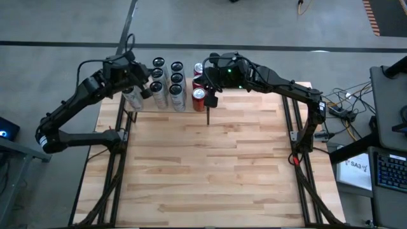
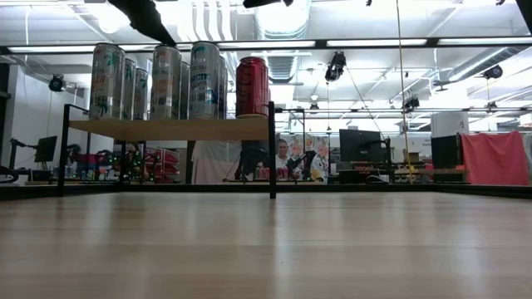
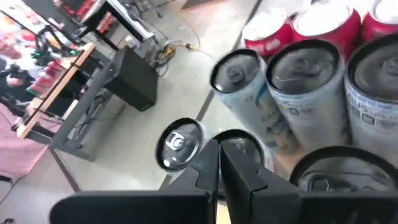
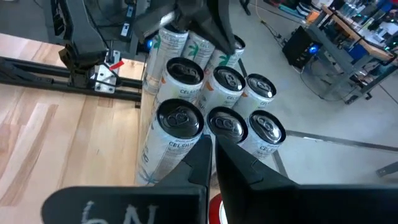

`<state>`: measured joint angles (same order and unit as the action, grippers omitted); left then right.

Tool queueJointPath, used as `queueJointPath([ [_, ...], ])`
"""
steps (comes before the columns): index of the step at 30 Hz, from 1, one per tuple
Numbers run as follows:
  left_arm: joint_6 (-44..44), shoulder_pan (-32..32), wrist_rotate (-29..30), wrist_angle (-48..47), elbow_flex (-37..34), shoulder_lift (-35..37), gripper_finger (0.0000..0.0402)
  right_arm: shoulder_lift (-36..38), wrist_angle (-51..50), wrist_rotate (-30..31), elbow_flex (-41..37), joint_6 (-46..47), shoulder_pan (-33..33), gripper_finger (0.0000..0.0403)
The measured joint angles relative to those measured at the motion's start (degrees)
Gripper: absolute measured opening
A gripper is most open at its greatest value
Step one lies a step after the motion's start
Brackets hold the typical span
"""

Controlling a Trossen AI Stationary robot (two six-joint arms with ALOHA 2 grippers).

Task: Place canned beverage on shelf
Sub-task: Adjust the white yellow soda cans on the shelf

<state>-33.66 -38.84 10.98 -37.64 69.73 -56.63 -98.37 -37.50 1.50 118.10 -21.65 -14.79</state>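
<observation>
Keyboard and cables beside table

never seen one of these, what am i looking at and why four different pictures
It is a robot with two dark arms at a wooden table. One picture looks straight down from above, one looks level across the tabletop, and two come from small cameras on the arms' wrists.

At the table's far edge stands a small raised shelf carrying tall silver cans and a few red cans.

The left gripper hangs over the silver cans. The right gripper hangs over the red cans at the shelf's other end. Both are shut and hold nothing.
</observation>
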Motion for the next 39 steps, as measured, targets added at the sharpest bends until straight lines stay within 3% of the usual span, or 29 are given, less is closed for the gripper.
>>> queueJointPath([
  [11, -1.26, -0.05, 3.4, -4.62, 0.0, -3.34, 0.0, 0.0, 0.03, 0.0, -0.02, 0.0, 0.0, 0.0013],
  [20, -1.35, -0.01, 3.24, -5.76, 0.03, -3.12, 0.0, 0.0, 0.0, 0.0, -0.02, -0.03, 0.0, 0.0013],
  [25, -1.13, -0.01, 0.08, -5.72, 0.02, -2.91, 0.0, 0.0, 0.0, 0.0, -0.02, -0.03, 0.0, 0.0013],
  [39, 0.34, 0.01, 0.39, -3.04, 0.02, -0.75, 0.0, 0.0, 0.0, -0.01, -0.04, 0.02, 0.0, 0.0013],
])
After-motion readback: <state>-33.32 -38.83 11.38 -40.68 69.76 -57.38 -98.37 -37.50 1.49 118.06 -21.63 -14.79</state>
